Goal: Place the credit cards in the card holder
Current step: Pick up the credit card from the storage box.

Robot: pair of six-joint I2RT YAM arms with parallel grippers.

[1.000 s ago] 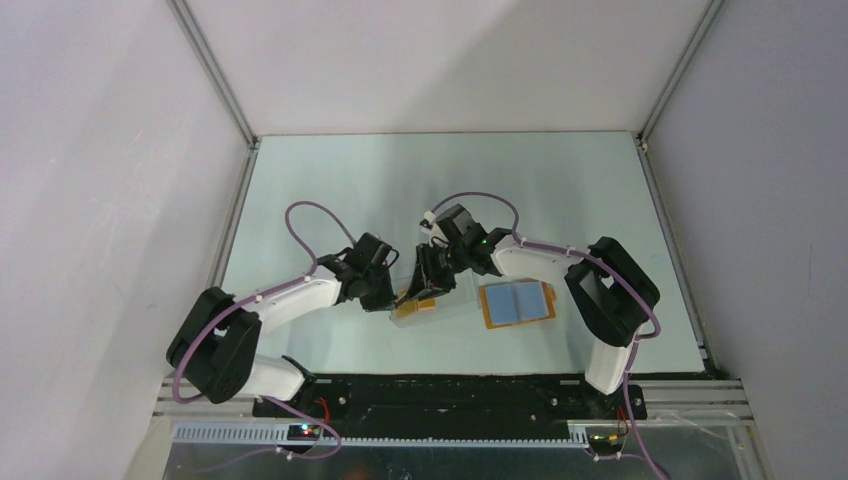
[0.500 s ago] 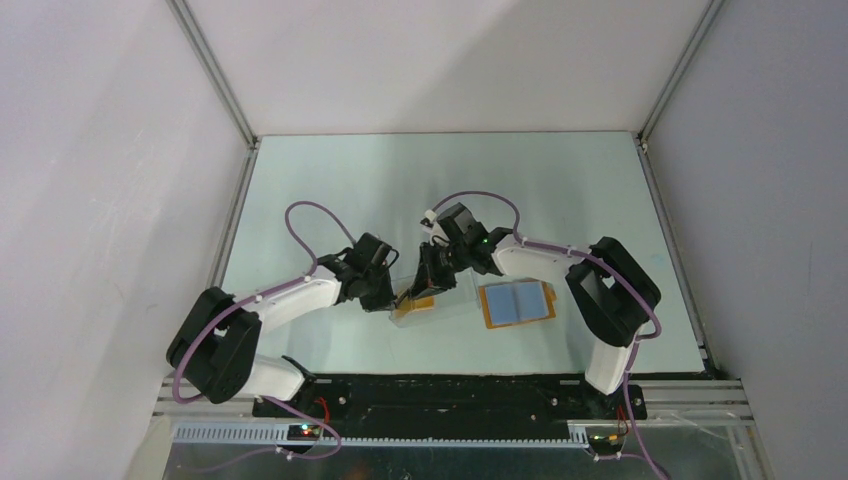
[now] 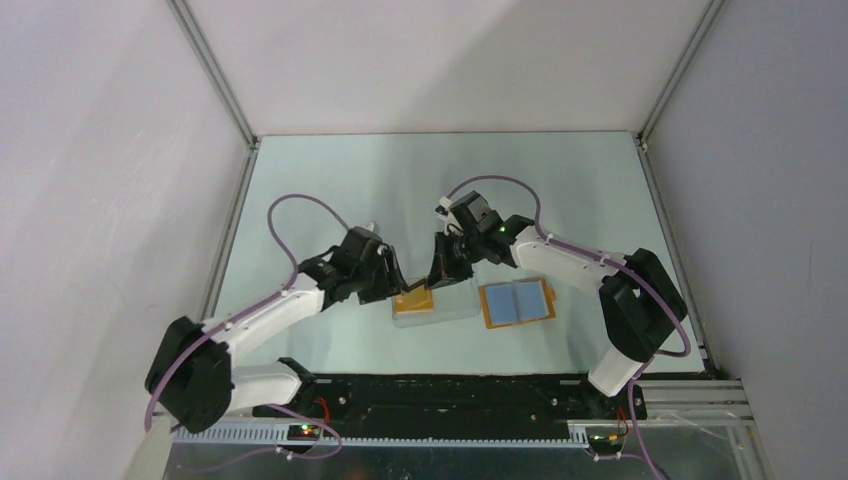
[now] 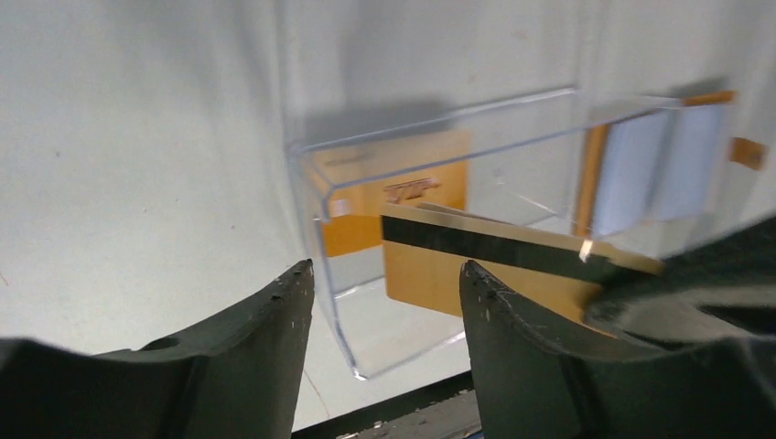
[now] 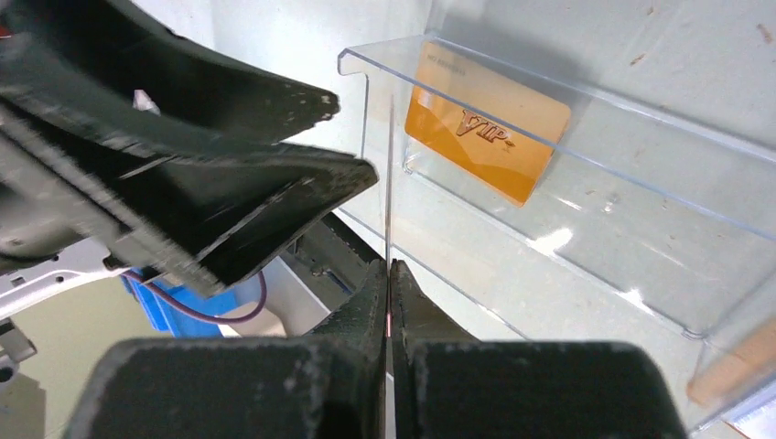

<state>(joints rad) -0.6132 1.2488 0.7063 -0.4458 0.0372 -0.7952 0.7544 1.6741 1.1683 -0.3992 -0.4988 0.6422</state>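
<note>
At counter (image 3: 330, 180) centre, right hand (image 5: 389, 267) clamped shut on a striped credit card (image 4: 439, 274) at the clear box (image 3: 440, 312); left hand (image 3: 388, 285) jaws apart, gripping nothing, at box's 9 o'clock. Second card (image 5: 487, 133) inside box. Card holder (image 3: 516, 303) lies open at box's 3 o'clock, pockets look empty, so both cards left

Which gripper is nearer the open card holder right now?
Right. The right gripper, shut on a credit card, is over the clear box beside the card holder; the left gripper, open, is at the box's far end.
</note>
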